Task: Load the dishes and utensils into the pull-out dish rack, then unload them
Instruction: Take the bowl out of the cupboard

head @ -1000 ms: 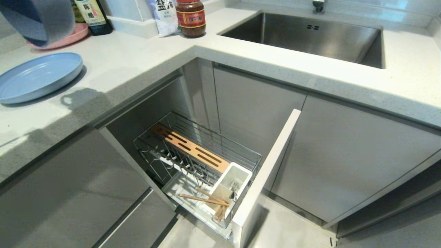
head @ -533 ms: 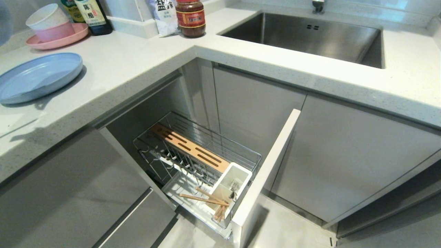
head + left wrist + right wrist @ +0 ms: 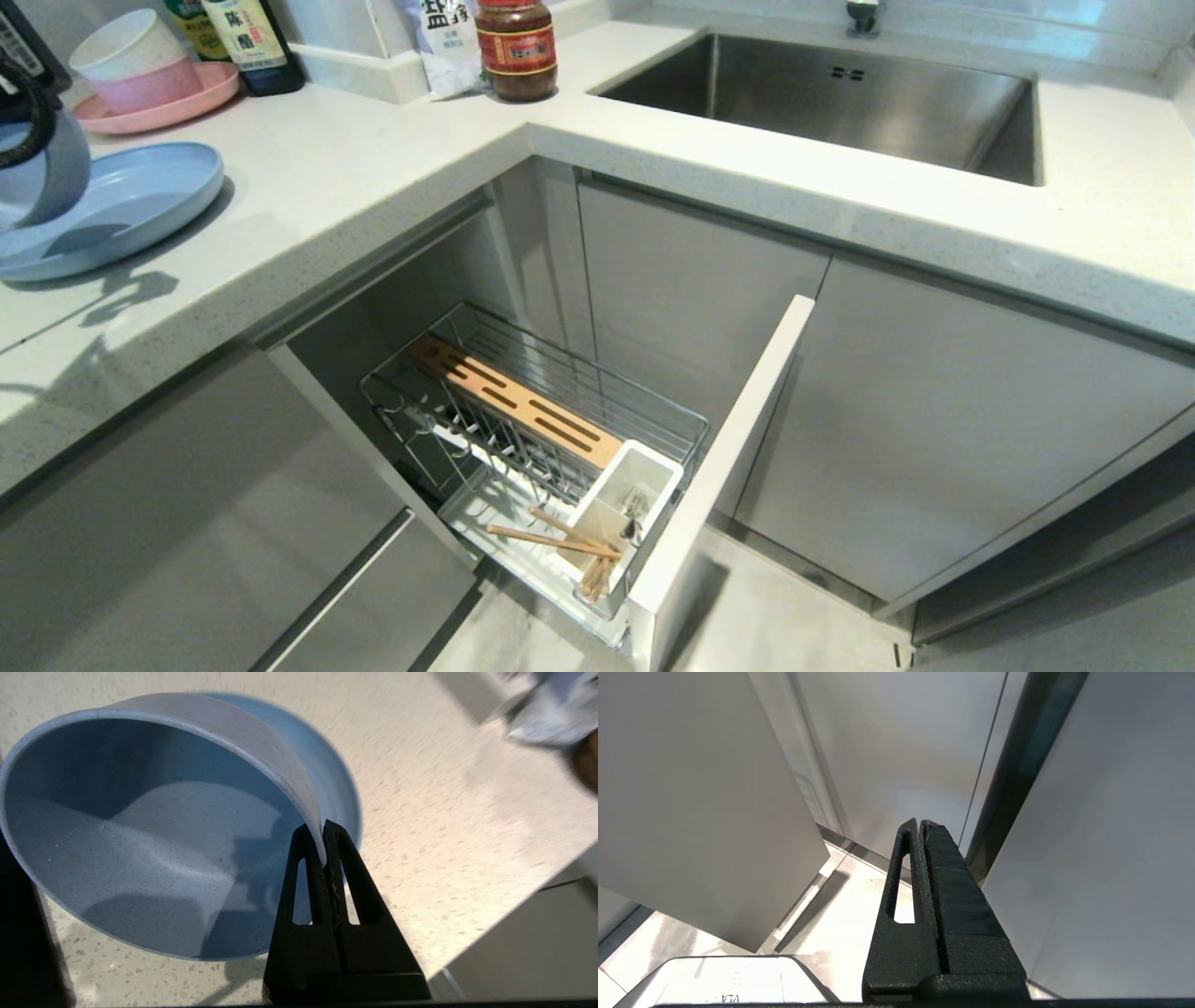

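My left gripper (image 3: 322,833) is shut on the rim of the blue-grey bowl (image 3: 154,826), holding it tilted. In the head view the bowl (image 3: 56,177) hangs at the far left, just over the light-blue plate (image 3: 140,201) on the counter. The pull-out dish rack (image 3: 579,373) stands open below, with its wooden strip (image 3: 513,401) and white utensil cup (image 3: 621,499). Chopsticks (image 3: 551,539) lie slanted across the cup's edge, and metal utensils (image 3: 637,509) stand inside it. My right gripper (image 3: 920,822) is shut and empty, parked low by the cabinet doors.
A pink plate with stacked pink and white bowls (image 3: 140,79), a dark bottle (image 3: 252,42) and a red-lidded jar (image 3: 516,47) line the back of the counter. The sink (image 3: 840,103) is at the right. The rack's front panel (image 3: 728,467) juts out over the floor.
The bowl in my left gripper left the top left corner, went out of sight, and now shows lower at the left edge, over the light-blue plate. The rack is unchanged.
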Motion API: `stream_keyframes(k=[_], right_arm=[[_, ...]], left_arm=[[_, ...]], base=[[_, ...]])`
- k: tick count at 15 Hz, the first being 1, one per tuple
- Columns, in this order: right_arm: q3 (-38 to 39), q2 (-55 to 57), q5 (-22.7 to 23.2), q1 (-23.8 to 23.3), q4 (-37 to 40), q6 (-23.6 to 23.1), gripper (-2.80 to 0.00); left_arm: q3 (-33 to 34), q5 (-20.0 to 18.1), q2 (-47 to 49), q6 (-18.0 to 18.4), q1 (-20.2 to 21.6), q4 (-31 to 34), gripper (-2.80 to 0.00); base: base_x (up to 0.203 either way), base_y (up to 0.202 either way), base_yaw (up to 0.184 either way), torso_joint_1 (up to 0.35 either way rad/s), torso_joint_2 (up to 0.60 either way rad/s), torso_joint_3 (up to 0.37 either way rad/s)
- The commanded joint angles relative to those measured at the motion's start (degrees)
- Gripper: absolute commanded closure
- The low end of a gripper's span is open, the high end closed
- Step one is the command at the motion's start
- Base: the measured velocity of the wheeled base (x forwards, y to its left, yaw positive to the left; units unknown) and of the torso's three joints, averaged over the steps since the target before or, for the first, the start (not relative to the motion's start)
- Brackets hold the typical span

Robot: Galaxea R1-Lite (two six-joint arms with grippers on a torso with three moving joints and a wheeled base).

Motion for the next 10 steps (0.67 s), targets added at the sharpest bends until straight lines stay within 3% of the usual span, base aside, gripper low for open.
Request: stream_keyframes(k=[1, 10], right_arm=[[0.09, -0.24, 0.00, 0.02, -0.01, -0.02, 0.00], [0.09, -0.24, 0.00, 0.02, -0.01, 0.07, 0.00]], left_arm=[[-4.35, 0.32, 5.65, -0.08, 0.26, 3.75, 0.00], [-6.83, 1.92, 9.09, -0.08, 1.23, 6.15, 0.00]], base=[[0.000, 0.000, 0.000, 0.000, 0.00, 0.000], [0.000, 0.000, 0.000, 0.000, 0.00, 0.000]])
